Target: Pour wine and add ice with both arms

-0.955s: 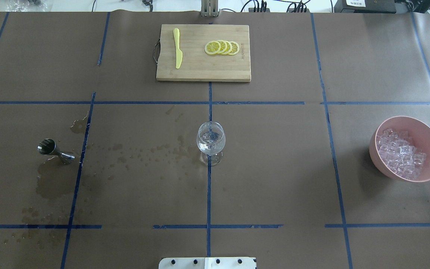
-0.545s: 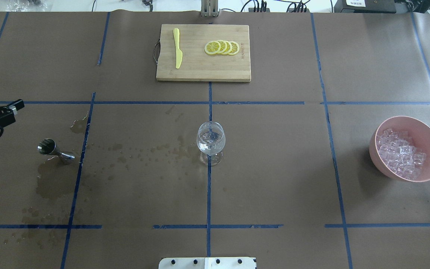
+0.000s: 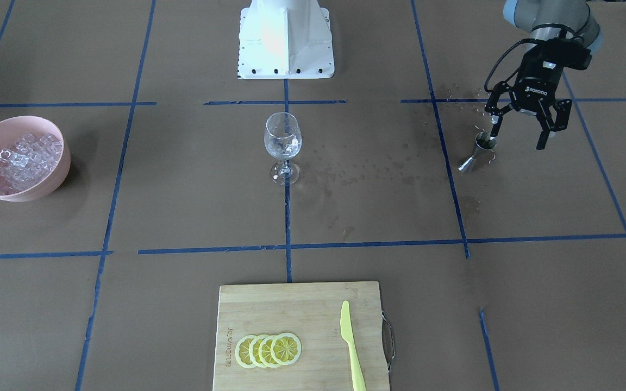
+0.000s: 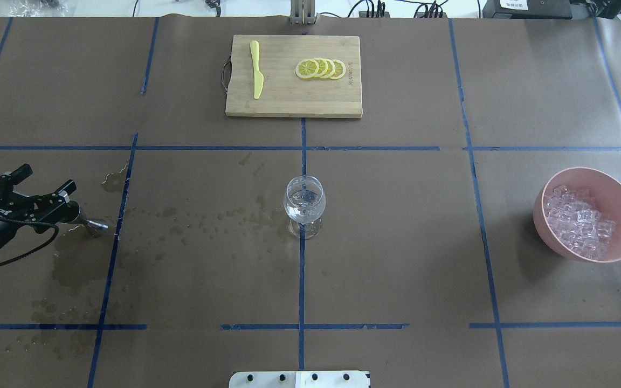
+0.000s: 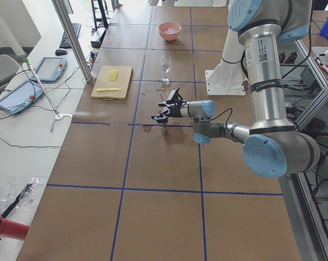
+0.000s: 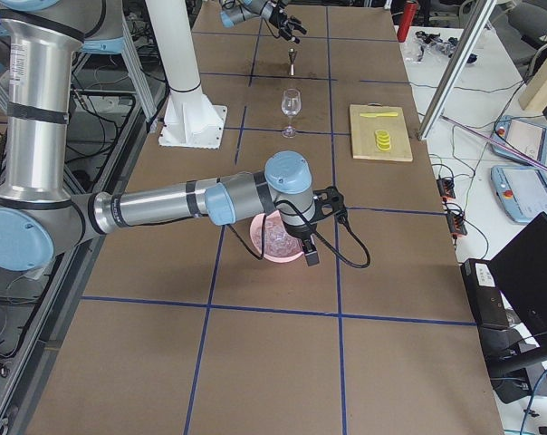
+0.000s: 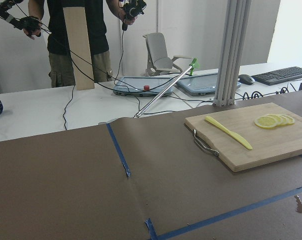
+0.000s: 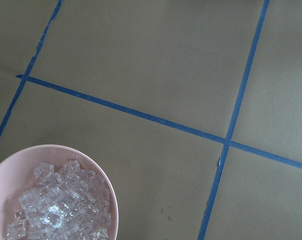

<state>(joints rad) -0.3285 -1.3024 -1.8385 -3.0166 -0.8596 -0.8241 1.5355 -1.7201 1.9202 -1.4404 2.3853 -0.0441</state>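
A steel jigger (image 3: 476,153) stands on wet brown paper at my left; the overhead view shows only its lower end (image 4: 94,226). My left gripper (image 3: 518,136) is open and empty, just above and beside the jigger's cup; it also shows in the overhead view (image 4: 45,181). A clear wine glass (image 4: 304,205) stands mid-table. The ice (image 4: 580,225) is heaped in a pink bowl (image 4: 591,173) at my right, and also shows in the right wrist view (image 8: 61,207). My right gripper (image 6: 314,231) hangs over that bowl; it is open.
A bamboo cutting board (image 4: 289,102) with a yellow knife (image 4: 256,70) and lemon slices (image 4: 321,69) lies at the table's far side. Wet stains (image 4: 78,264) spread around the jigger toward the glass. The white robot base (image 3: 286,38) stands at the near edge.
My left arm has come in from the left edge and moved right and down, until its open gripper covers the jigger's cup in the overhead view. Nothing else has moved.
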